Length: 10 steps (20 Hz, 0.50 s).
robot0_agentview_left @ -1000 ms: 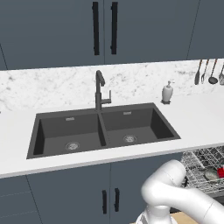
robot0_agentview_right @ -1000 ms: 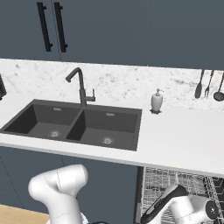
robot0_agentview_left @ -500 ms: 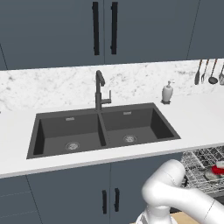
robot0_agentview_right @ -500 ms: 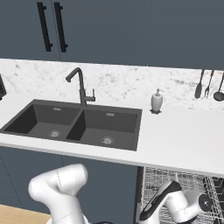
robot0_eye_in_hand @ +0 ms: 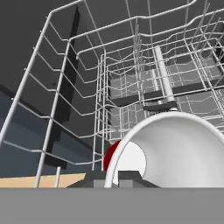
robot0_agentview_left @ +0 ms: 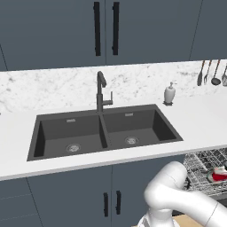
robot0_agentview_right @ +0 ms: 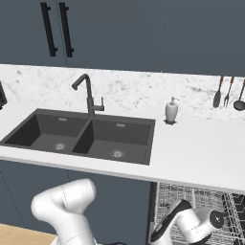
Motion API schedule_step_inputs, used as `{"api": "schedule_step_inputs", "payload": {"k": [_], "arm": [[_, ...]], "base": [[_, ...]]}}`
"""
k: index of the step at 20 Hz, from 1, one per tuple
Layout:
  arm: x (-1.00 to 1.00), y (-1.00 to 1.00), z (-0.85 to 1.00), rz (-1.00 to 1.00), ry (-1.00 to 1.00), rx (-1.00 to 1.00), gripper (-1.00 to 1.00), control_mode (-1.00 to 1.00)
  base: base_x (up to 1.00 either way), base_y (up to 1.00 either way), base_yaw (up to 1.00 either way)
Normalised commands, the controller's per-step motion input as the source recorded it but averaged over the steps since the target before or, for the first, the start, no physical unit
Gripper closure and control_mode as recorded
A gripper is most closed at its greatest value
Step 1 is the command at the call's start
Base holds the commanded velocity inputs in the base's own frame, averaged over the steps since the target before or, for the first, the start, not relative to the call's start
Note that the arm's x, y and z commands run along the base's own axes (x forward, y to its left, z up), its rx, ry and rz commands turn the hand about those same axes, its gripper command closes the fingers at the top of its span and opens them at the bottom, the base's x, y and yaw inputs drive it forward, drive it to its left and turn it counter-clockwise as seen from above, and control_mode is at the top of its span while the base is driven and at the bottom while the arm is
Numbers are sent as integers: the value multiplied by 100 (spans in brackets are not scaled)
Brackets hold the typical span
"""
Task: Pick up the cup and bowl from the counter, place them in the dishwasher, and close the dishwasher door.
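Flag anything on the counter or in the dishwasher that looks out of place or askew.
Nothing stands out. The counter holds a soap dispenser standing upright; the white bowl with a red outside sits at the fingers over the rack.

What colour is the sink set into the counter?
Dark grey, almost black; the sink shows best in the left base view, set in the white counter.

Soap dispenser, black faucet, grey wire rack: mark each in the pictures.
White soap dispenser (robot0_agentview_right: pixel 171 111): right base view, its round body.
Black faucet (robot0_agentview_left: pixel 100 92): left base view, its upright stem.
Grey wire dishwasher rack (robot0_eye_in_hand: pixel 131 74): hand view, its back wires.
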Motion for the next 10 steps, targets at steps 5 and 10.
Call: {"api": "schedule_step_inputs", "payload": {"k": [5,10], "arm": [[1,54,-32,0,4,-5,100,-100],[2,27,-26,0,3,-1,100,-100]], "base": [[0,0,0],[0,0,0]]}}
